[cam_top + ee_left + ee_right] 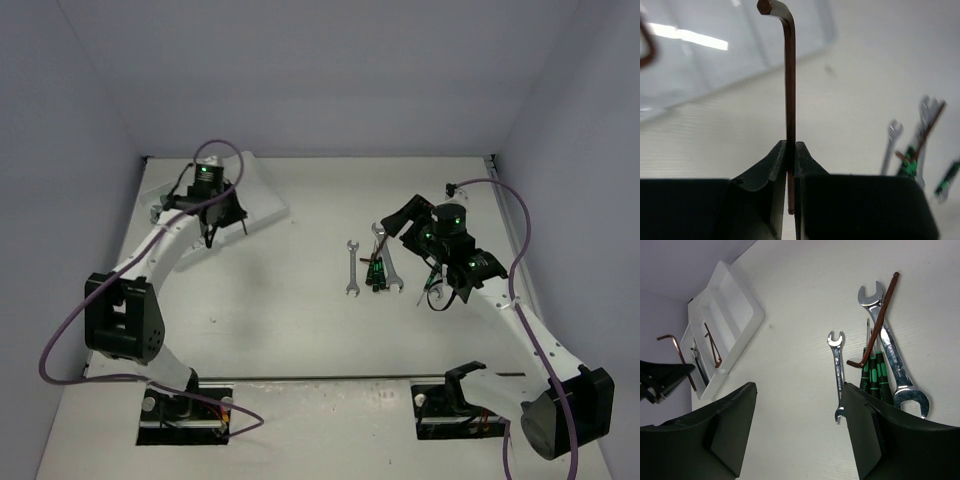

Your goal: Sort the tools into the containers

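My left gripper point(790, 145) is shut on a dark brown L-shaped hex key point(790, 75), holding it by the long shaft with the bend at the far end. In the top view it point(213, 230) hovers at the near edge of the white tray point(268, 196). The tray point(737, 310) holds another hex key point(713, 345) in one compartment. My right gripper point(800, 405) is open and empty above the table, just right of the tool pile. That pile has a small silver wrench point(838, 371), a large silver wrench point(888, 347), a hex key point(879, 320) and green-marked screwdrivers point(876, 376).
The tool pile lies mid-table in the top view: the small wrench point(352, 266) to the left and the crossed tools point(384, 262) to the right. Grey walls close the table on three sides. A purple cable loops off each arm.
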{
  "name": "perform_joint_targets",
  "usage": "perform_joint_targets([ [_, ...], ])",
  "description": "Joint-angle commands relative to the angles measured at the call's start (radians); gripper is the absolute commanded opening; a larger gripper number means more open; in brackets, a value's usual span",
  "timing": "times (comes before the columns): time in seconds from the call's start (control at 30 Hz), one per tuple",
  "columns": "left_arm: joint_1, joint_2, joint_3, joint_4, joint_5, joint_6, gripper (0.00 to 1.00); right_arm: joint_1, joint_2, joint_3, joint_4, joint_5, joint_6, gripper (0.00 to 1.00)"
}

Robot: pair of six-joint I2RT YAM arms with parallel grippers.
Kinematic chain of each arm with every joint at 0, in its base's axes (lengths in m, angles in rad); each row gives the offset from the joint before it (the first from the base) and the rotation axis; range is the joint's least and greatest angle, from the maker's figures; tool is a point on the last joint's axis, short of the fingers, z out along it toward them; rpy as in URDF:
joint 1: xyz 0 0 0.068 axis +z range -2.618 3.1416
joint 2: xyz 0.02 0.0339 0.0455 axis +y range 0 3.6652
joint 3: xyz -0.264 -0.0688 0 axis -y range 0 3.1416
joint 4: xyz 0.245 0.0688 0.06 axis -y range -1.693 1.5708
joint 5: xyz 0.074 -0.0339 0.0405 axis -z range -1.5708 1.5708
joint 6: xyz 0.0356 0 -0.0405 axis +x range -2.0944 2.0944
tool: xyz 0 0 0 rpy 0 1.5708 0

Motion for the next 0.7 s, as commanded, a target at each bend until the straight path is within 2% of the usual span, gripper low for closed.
perform_joint_targets([
  [0.0,0.159,0.056,0.102,-0.013,-0.088,0.017,0.0,-0.002,-0.019,0.009,0.02,0.009,-0.039,0.66],
  [0.13,0.235,0.21,0.241,-0.037,-0.09,0.045,0.0,-0.004,-0.02,0.003,0.005,0.007,-0.055,0.66],
  [0.33,0.293,0.399,0.424,-0.115,-0.121,0.069,0.0,-0.023,-0.009,-0.003,-0.02,-0.013,-0.071,0.66],
  [0.53,0.32,0.4,0.404,-0.118,-0.19,0.038,0.1,-0.033,0.006,0.002,-0.026,-0.018,-0.086,0.66],
  [0.57,0.322,0.403,0.407,-0.117,-0.183,0.042,0.16,-0.033,0.015,0.003,-0.026,-0.017,-0.092,0.66],
  [0.67,0.324,0.414,0.42,-0.12,-0.153,0.064,0.27,-0.034,0.046,0.021,-0.027,-0.015,-0.104,0.66],
])
